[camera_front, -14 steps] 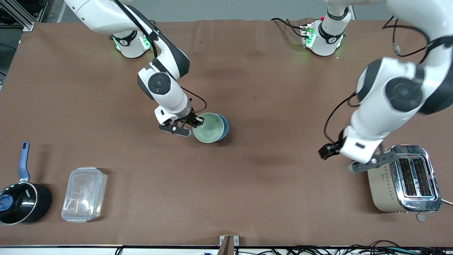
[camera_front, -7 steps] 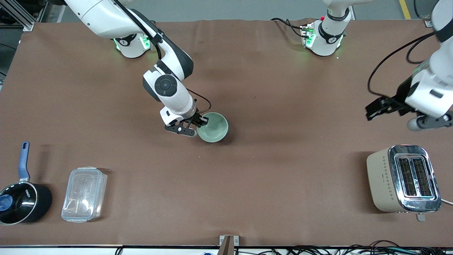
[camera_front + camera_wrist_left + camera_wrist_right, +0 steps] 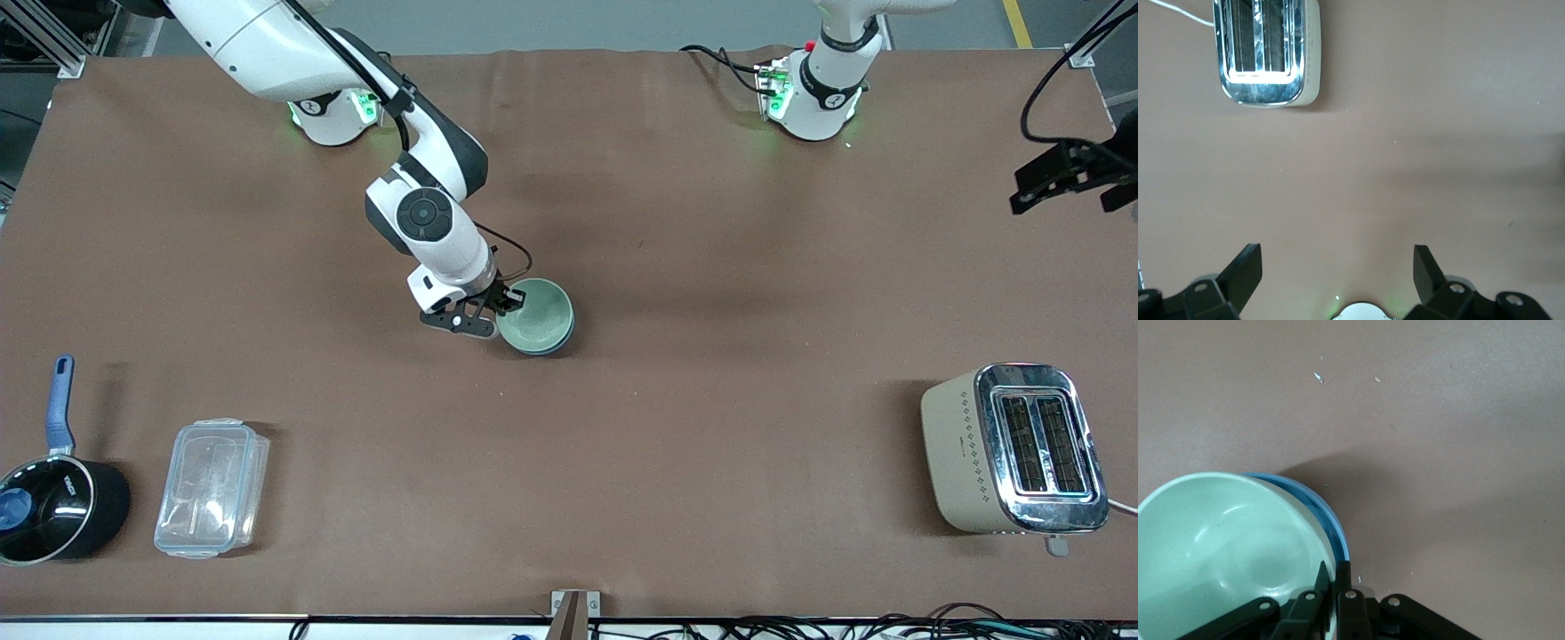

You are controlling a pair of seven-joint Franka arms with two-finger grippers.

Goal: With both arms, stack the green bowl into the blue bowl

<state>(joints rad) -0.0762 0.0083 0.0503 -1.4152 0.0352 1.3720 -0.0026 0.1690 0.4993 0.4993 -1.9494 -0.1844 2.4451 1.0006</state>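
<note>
A brown counter (image 3: 676, 444) seen from above. Nearest the camera, a black saucepan (image 3: 55, 508) with a blue handle and a clear plastic box (image 3: 212, 487) sit at the right arm's end, and a cream and chrome toaster (image 3: 1015, 449) sits at the left arm's end. Farther back, near the middle, the green bowl (image 3: 534, 315) rests inside the blue bowl (image 3: 544, 348), whose rim shows around it. The right hand (image 3: 492, 313) is clenched on the green bowl's rim, one finger inside, one outside. The left hand (image 3: 1338, 270) is up in the air above the counter's edge at the left arm's end, fingers spread and grasping nothing.
</note>
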